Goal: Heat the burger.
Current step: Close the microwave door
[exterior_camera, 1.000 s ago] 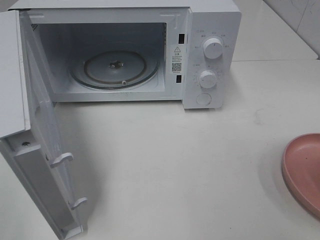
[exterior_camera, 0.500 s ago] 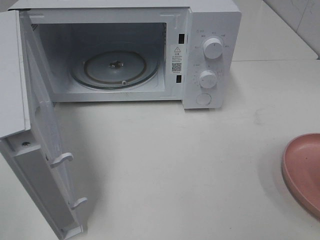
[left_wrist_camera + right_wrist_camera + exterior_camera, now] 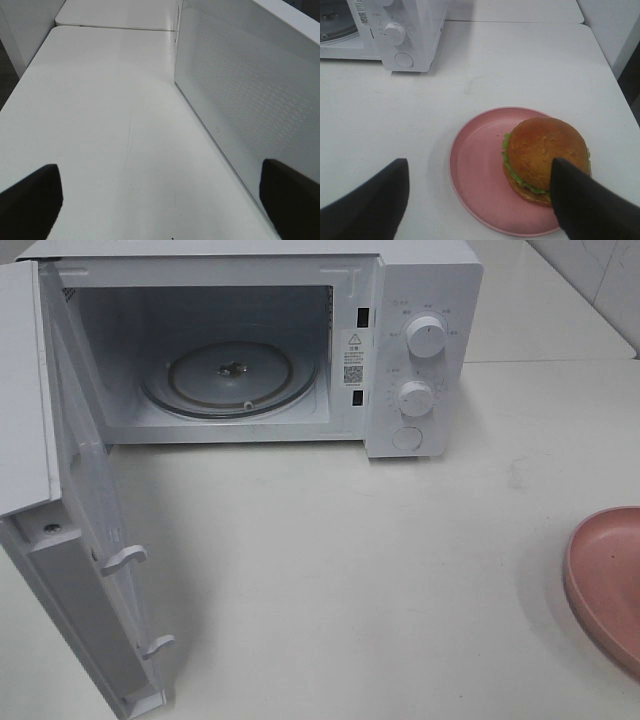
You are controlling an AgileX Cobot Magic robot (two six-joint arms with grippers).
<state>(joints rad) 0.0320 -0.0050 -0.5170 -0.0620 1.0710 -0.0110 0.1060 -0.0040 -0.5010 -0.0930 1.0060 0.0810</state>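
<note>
Your right claw hangs spread above the burger, gripping nothing; left claw gapes too. Nothing has moved.

Kitchen-like setup: white microwave on white table.

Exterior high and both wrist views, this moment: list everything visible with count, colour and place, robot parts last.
microwave: one, white, at the back of the table, cavity empty.
microwave door: one, white, swung fully open on the left.
glass turntable: one, clear, on the cavity floor.
knobs: two, white, stacked on the right-hand control panel.
pink plate: one, pink, at the table's right edge.
burger: one, golden-brown bun with green lettuce, off-centre on the plate.
table: white.
left end effector: black fingers, open, beside the door's outer face.
right end effector: black fingers, open, above the plate, holding nothing.
</note>
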